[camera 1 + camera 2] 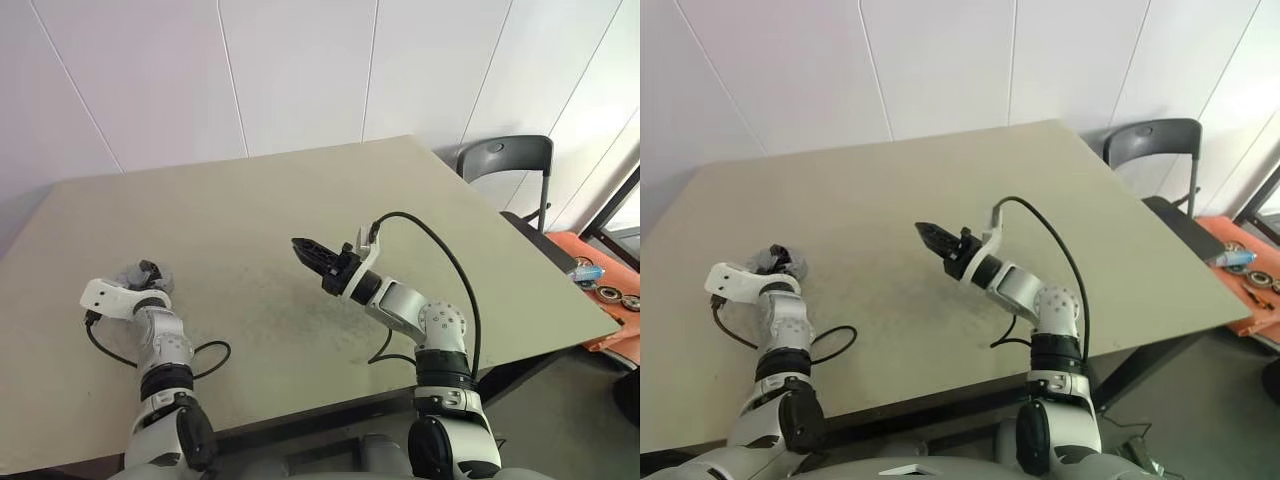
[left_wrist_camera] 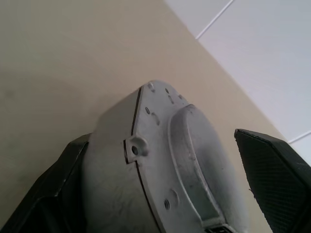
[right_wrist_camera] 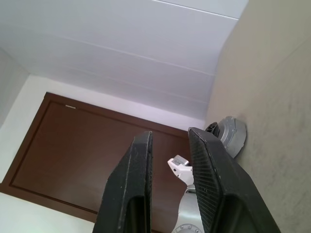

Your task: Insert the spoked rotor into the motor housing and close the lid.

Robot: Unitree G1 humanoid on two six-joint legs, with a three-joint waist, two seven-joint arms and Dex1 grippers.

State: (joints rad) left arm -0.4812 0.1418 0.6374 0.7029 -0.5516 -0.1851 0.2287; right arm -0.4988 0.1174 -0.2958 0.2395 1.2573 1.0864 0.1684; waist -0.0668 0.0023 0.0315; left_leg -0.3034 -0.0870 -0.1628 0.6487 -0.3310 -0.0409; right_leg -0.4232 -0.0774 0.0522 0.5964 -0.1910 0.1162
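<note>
A grey round metal lid [image 2: 170, 160] with small holes and a notched lug sits at the table's left, a seam running around its side. My left gripper [image 2: 160, 138] is open around it. One black finger [image 2: 53, 189] is against its side, and the other finger [image 2: 277, 179] stands off with a gap. In the left eye view the lid [image 1: 130, 275] lies just ahead of the left gripper [image 1: 148, 275]. My right gripper [image 1: 300, 245] hovers over the table's middle, its fingers [image 3: 209, 174] slightly apart with nothing between them. The spoked rotor and the motor housing's windings are hidden.
The beige table [image 1: 300, 190] stretches far beyond both arms. A dark chair [image 1: 505, 160] stands past its right corner. An orange tray [image 1: 600, 285] with metal rings lies off the right edge. Black cables [image 1: 215, 355] trail from both wrists near the front edge.
</note>
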